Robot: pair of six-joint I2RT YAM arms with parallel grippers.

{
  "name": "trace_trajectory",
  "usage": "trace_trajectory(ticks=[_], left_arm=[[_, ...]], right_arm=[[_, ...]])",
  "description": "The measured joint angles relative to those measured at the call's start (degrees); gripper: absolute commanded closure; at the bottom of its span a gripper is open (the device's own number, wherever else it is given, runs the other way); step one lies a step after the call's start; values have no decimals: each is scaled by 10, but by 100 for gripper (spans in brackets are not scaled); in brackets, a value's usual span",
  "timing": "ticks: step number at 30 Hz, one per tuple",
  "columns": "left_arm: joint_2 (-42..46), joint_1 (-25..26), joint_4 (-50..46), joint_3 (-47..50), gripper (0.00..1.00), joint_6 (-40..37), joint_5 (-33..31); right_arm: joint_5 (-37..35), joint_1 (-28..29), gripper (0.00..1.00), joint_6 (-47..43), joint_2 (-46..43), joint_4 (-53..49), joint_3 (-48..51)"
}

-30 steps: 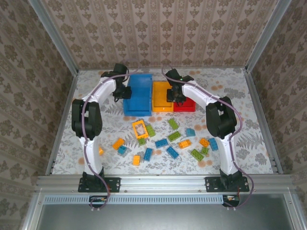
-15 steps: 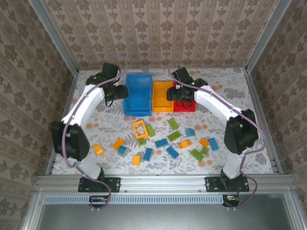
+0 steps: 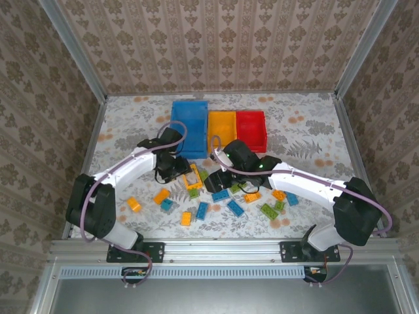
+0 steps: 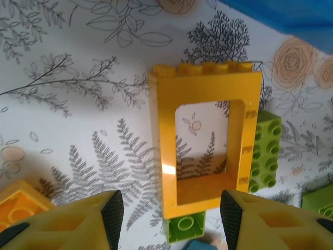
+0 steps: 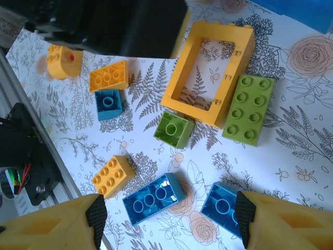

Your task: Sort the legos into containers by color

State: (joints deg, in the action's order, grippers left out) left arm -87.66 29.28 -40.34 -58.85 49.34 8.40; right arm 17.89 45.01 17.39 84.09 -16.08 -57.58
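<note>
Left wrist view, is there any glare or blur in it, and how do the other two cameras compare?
Left wrist view: the orange frame is sharp, with one small glare spot on its left bar, while the fingers and the blue bin are soft. Right wrist view: the bricks are crisp, the fingers blurred. Top view: even light, soft shadows, no glare.

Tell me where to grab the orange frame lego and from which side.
Come straight down on the orange frame, since it lies flat. Pinch its bare long rail, with one finger through the opening, because a lime brick crowds the other rail.
</note>
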Motion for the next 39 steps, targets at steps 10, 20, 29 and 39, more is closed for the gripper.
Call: trace_trajectory(ticks=[10, 20, 29, 39], left_arm=[[-65, 2, 31, 4, 59, 6, -6], [-80, 19, 45, 4, 76, 3, -29], [-82, 34, 39, 2, 84, -3, -62], [-24, 59, -29, -58, 86, -25, -136]], right_arm=[[2, -1, 31, -10, 0, 14, 0], [2, -3, 32, -12, 0, 13, 0], [1, -8, 32, -12, -1, 13, 0], [-18, -18, 33, -14, -31, 12, 0]])
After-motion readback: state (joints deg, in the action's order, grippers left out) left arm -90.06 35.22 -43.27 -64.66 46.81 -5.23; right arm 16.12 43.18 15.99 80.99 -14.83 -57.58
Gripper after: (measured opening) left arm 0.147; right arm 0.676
